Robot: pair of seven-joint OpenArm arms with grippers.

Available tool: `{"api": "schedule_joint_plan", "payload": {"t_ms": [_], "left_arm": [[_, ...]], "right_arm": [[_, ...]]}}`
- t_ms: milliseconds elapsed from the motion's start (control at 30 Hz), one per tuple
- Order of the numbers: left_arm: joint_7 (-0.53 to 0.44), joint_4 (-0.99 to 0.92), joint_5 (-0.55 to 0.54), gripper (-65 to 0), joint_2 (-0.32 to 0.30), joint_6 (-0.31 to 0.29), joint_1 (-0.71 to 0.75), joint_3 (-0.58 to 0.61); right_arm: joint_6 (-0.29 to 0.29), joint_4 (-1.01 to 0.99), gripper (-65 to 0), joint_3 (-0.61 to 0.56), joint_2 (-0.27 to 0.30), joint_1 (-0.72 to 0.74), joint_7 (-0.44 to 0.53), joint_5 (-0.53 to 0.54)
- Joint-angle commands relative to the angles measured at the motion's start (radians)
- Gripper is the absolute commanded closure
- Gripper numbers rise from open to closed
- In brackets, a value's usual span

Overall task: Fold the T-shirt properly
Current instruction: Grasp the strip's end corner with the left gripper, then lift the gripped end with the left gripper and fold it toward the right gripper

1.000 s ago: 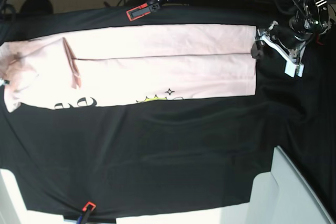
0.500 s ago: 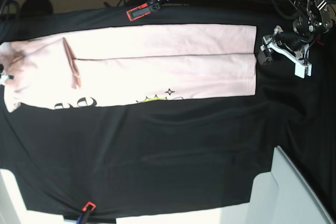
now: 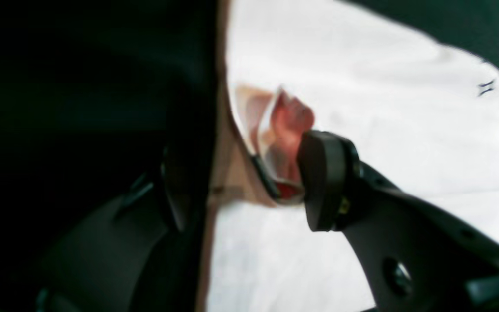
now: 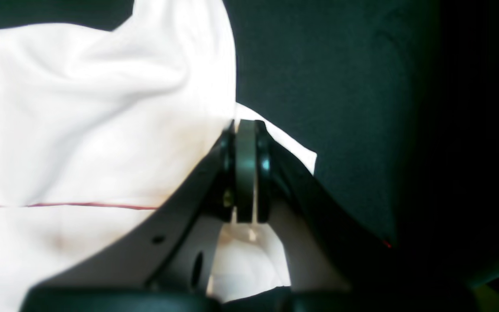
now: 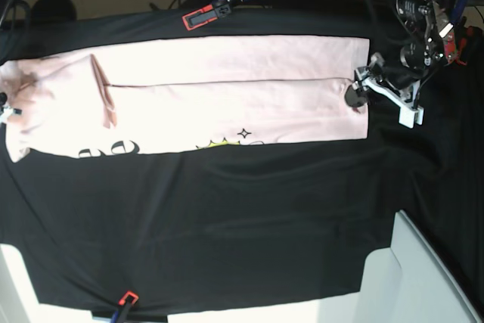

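The pale pink T-shirt (image 5: 227, 88) lies folded lengthwise into a long band across the black table cloth (image 5: 227, 217). Black lettering shows at its near edge. My left gripper (image 5: 357, 94) is open at the shirt's right end. In the left wrist view (image 3: 249, 186) its jaws stand either side of the hem edge (image 3: 232, 173), where the layers gape. My right gripper (image 4: 247, 173) is shut on the shirt's edge (image 4: 102, 130), which bunches beside it. In the base view only its tip (image 5: 6, 111) shows, at the wrinkled left end.
A red-and-black clamp (image 5: 200, 17) holds the cloth at the back edge, and another (image 5: 127, 298) at the front. A white box (image 5: 423, 277) stands at the front right. Cables lie behind the table.
My left gripper has moved left and nearer, from just off the shirt's right end onto its edge. The shirt and the right gripper have barely moved.
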Motion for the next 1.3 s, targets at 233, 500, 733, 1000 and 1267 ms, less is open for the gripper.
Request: {"api": "schedule_joint_plan", "payload": {"t_ms": [233,500,733,1000,1267], "left_arm": [[0.012,0.02,0.01,-37.3,0.015,-0.004,0.01,0.002],[0.012,0.01,0.01,-12.3,0.007,-0.004,0.008,-0.001],[0.012,0.009,0.01,-7.6,0.009,-0.003,0.013,-0.011],[0.012,0.021,0.01,0.0,0.003,-0.001,0.008,-0.012],[0.022,0.149,0.01,0.0,-0.019,0.04,0.017,-0.057]], "right_arm": [[-0.002,0.017,0.0,0.004,0.025,0.013,0.022,0.001],[-0.002,0.017,0.0,0.004,0.025,0.013,0.023,0.001],[-0.002,0.017,0.0,0.004,0.025,0.013,0.023,0.001],[-0.002,0.017,0.0,0.004,0.025,0.013,0.02,0.001],[-0.002,0.016,0.0,0.004,0.025,0.001,0.022,0.001]]}}
